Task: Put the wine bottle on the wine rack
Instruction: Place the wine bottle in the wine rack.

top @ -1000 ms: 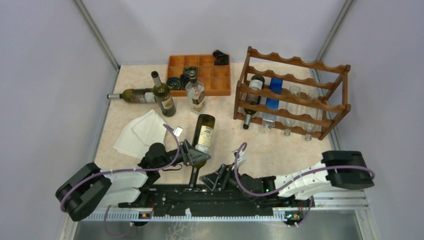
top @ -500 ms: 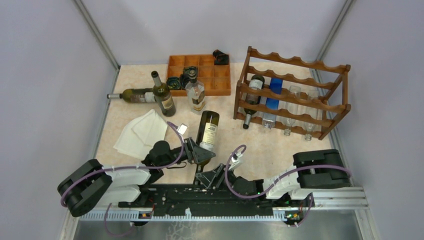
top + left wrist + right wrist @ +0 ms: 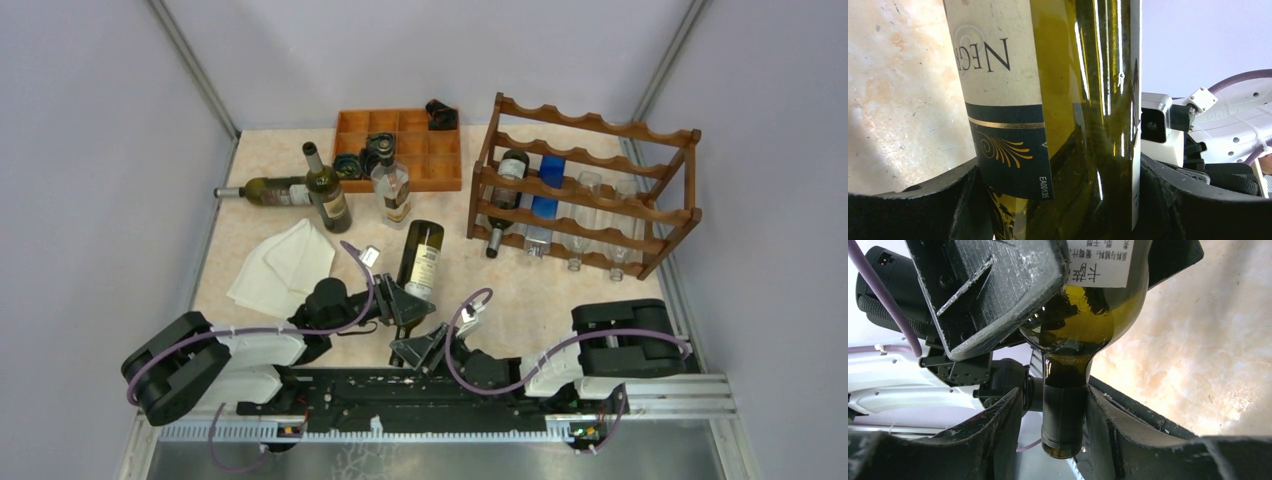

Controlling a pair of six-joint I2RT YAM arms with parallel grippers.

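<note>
Beige table: 1 wine rack, 1 tray

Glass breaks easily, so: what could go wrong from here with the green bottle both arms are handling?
The right gripper only straddles the neck of the dark green glass wine bottle, a gap showing on one side; if the left gripper releases early, the bottle could drop onto the table. The reddish-brown wooden wine rack already holds bottles that a swung base might knock.
</note>
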